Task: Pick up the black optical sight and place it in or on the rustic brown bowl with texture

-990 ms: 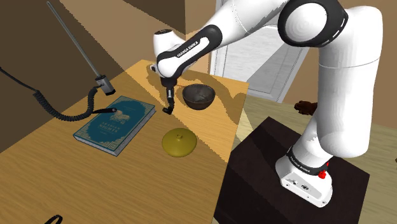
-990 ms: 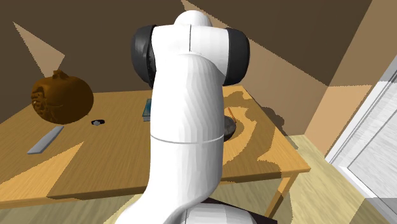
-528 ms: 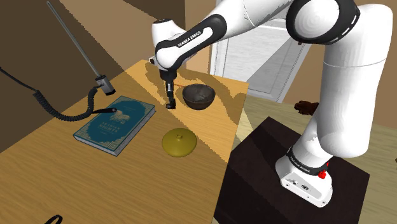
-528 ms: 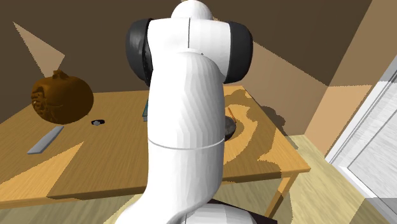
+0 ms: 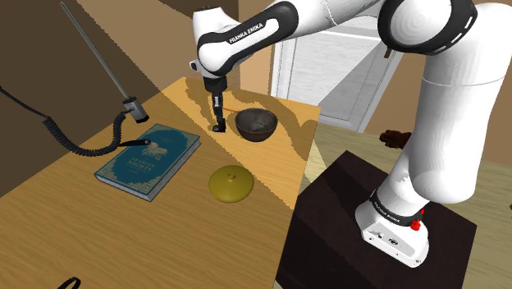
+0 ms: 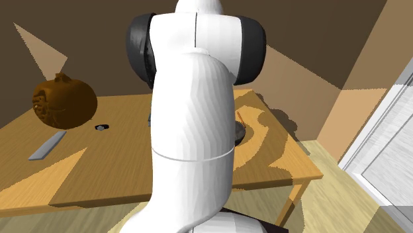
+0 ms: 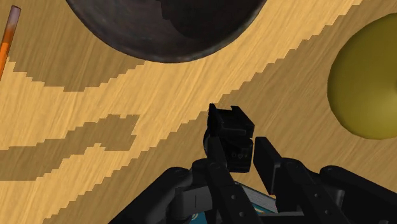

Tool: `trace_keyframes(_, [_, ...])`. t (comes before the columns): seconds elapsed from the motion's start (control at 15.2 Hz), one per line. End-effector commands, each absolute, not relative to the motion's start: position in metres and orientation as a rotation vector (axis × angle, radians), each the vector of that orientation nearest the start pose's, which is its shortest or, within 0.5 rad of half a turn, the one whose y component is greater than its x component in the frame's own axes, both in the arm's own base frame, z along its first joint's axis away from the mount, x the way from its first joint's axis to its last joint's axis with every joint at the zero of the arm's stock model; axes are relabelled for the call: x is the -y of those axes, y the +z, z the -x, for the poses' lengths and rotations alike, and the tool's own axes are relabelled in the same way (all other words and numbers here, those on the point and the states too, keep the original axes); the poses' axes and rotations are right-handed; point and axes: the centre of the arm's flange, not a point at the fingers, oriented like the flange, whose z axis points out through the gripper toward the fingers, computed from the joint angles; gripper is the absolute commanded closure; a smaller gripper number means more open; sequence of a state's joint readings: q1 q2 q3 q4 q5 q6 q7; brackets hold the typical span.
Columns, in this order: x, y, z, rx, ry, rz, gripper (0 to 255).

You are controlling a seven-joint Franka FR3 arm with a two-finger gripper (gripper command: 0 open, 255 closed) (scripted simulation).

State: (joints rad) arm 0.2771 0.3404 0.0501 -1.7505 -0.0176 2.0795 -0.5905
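Found the gripper clenched on the black optical sight, one black finger against each flank, as seen from the wrist. Placed both, in the shoulder view, under a near-vertical hand and judged them lifted clear of the wooden table. Logged the dark bowl at three o'clock of the gripper in that view, just beside it, not touching. Judged the raised hold as clearance for carrying the sight over the bowl's rim instead of dragging it across the wood. Noted the bowl upright, mouth upward, hence ready to receive from above. Noted an olive dome-shaped lid at six o'clock of the gripper and a blue book at eight o'clock, both lying flat, apart from the bowl; judged neither in the path. Noted a thin orange stick lying near the bowl. Assessed the task as midway: pick achieved, placing outstanding. Flagged a slim hold on a small boxy part; advised a short, steady carry toward three o'clock before release over the bowl's middle.
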Motion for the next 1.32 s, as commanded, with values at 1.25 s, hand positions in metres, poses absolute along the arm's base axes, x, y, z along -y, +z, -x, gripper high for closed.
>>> trace_keyframes(1.25, [-0.055, 0.431, -0.559, 1.399, 0.018, 2.81, 255])
